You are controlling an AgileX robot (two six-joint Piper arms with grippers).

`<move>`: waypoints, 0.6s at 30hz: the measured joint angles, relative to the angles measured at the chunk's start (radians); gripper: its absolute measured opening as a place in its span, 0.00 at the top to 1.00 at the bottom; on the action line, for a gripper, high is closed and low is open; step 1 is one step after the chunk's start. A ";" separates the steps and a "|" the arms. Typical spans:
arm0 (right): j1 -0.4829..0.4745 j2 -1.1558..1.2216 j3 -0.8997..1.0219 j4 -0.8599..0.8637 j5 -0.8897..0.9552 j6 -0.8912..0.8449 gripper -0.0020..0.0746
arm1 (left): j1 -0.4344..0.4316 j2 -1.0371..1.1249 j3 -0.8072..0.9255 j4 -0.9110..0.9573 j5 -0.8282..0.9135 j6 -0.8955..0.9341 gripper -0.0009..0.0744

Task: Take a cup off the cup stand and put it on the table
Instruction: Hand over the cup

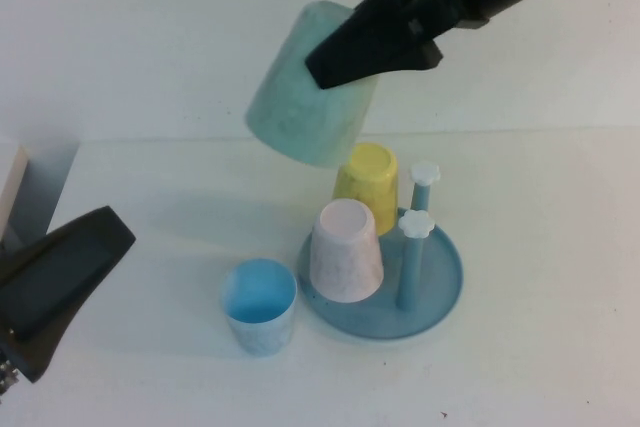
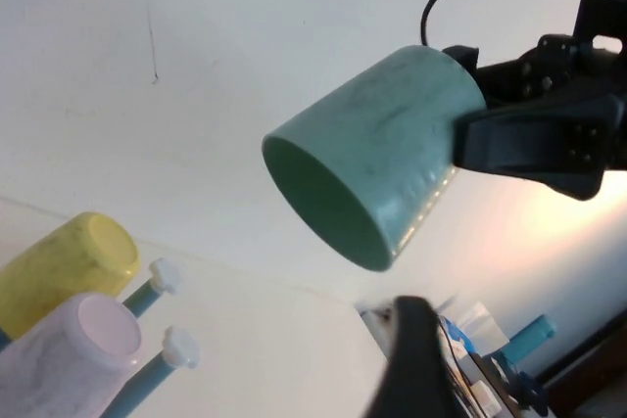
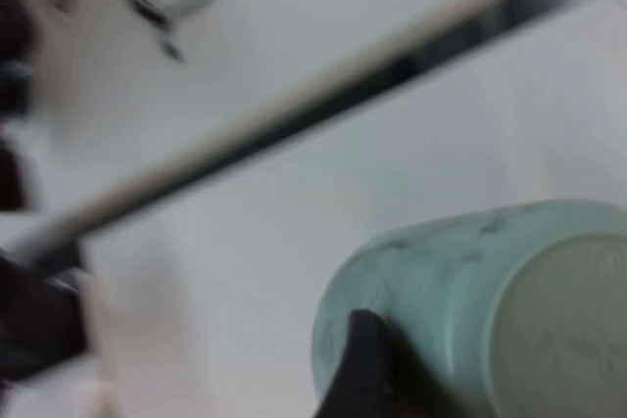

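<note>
My right gripper (image 1: pixel 345 52) is shut on the mint-green speckled cup (image 1: pixel 305 92) and holds it tilted in the air, mouth down and to the left, above and behind the cup stand (image 1: pixel 440 292). The cup also shows in the left wrist view (image 2: pixel 377 149) and in the right wrist view (image 3: pixel 470 291), where one dark finger (image 3: pixel 362 364) lies on its side. The stand is a round blue tray with two bare white-capped pegs (image 1: pixel 415 225). My left gripper (image 1: pixel 60 282) is raised high over the table's left front, holding nothing I can see.
An upturned pale pink cup (image 1: pixel 345 250) and an upturned yellow cup (image 1: pixel 367 182) sit on the stand. A light blue cup (image 1: pixel 259 305) stands upright on the white table (image 1: pixel 540 187), just left of the stand.
</note>
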 joint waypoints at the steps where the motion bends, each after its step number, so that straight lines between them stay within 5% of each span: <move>1: 0.000 0.002 0.013 0.062 0.000 -0.009 0.22 | 0.000 0.000 -0.002 -0.009 -0.002 0.002 0.45; 4: 0.002 0.011 0.059 0.218 0.000 -0.042 0.22 | 0.000 0.000 -0.004 -0.021 -0.018 0.002 0.23; 7: 0.002 0.021 0.119 0.337 0.000 -0.082 0.22 | 0.000 0.000 -0.004 -0.025 -0.028 0.004 0.18; 18: 0.135 0.032 0.223 0.457 -0.010 -0.212 0.22 | 0.000 0.000 -0.004 -0.025 -0.036 0.004 0.37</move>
